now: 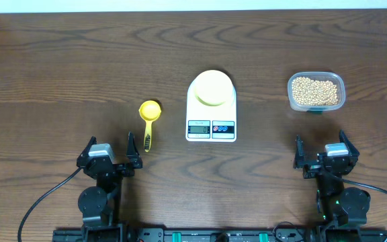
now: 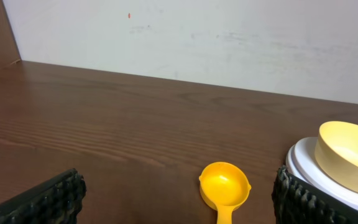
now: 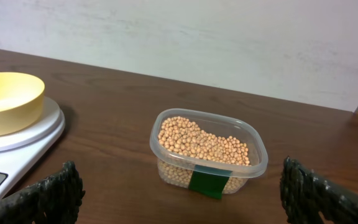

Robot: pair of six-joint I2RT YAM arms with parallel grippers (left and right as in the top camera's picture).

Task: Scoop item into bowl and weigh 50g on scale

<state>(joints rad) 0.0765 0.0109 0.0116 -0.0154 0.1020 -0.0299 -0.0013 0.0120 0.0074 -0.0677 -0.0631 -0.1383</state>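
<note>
Broadly, the brown wooden table [image 1: 59, 67] is carrying everything, its top running back to a pale wall. At the near edge the two arms are sitting low. The left gripper [image 1: 111, 144] is resting with its jaws spread wide and holding nothing. Its ribbed black fingers [image 2: 36, 202] are showing only at the bottom corners of the left wrist view. The right gripper [image 1: 321, 142] is standing just as wide and just as empty, and its fingers [image 3: 328, 199] are framing its own view in the same way. The scale [image 1: 211, 128] is lying in the middle of the table between the two arms, its display and coloured buttons facing the near edge. The clear plastic tub [image 1: 291, 94] is sitting well to the scale's right, ahead of the right gripper, with a dark green label on its near wall. The bowl [image 1: 211, 88] is standing upright on the scale's round platform, and nothing is showing inside it. The yellow scoop [image 1: 149, 117] is lying just left of the scale, cup away from the arms and handle pointing toward the left gripper. The beans [image 3: 201, 142] are all lying in the tub, filling much of it.
</note>
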